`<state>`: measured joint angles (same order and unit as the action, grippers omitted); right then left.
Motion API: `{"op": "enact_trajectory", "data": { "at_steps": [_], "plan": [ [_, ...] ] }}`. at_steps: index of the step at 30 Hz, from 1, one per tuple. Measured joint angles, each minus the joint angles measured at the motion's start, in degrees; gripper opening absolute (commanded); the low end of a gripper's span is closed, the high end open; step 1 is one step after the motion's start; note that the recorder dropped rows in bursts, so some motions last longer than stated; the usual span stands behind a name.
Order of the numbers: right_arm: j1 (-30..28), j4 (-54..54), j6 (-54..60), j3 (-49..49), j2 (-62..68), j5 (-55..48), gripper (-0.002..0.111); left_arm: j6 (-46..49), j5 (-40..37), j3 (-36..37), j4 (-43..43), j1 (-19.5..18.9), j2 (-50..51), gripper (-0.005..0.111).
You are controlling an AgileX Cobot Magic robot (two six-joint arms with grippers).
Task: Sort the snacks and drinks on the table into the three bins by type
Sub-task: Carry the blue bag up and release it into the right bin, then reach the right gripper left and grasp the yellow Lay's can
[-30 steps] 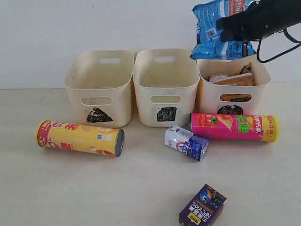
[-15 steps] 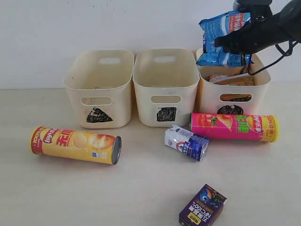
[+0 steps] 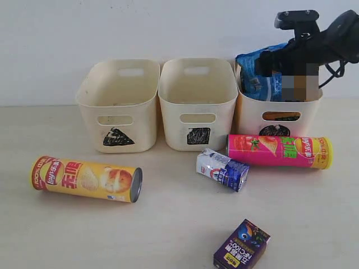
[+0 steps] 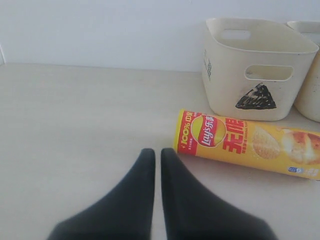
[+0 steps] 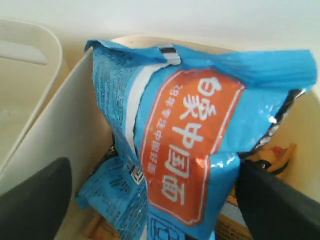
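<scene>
Cream bins (image 3: 196, 106) w/ black marks; yellow tube (image 3: 84, 178); pink-green tube (image 3: 279, 151); blue packet (image 3: 261, 75).

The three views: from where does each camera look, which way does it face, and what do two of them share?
Exterior view: looks across the table at three bins, with the right arm over the circle bin.
Left wrist view: low above the table, facing the yellow chip tube and triangle bin; the left end effector, shut and empty, shows.
Right wrist view: looks down into the circle bin at the blue noodle packet between the right end effector's fingers.
Shared: exterior and left wrist views both show the tube and triangle bin.
</scene>
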<state>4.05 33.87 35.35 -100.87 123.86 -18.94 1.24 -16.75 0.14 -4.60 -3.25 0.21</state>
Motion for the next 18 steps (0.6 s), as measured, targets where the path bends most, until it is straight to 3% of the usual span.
{"op": "enact_trajectory", "data": {
  "at_steps": [8,18],
  "plan": [
    [0.0,-6.2,-1.4,-0.1,-8.6,-4.5,0.061,0.0,0.0,0.0,0.0,0.0,0.0,0.004],
    [0.0,-14.9,-2.4,-0.1,-16.2,-23.4,0.007,0.0,0.0,0.0,0.0,0.0,0.0,0.004]
  ]
}}
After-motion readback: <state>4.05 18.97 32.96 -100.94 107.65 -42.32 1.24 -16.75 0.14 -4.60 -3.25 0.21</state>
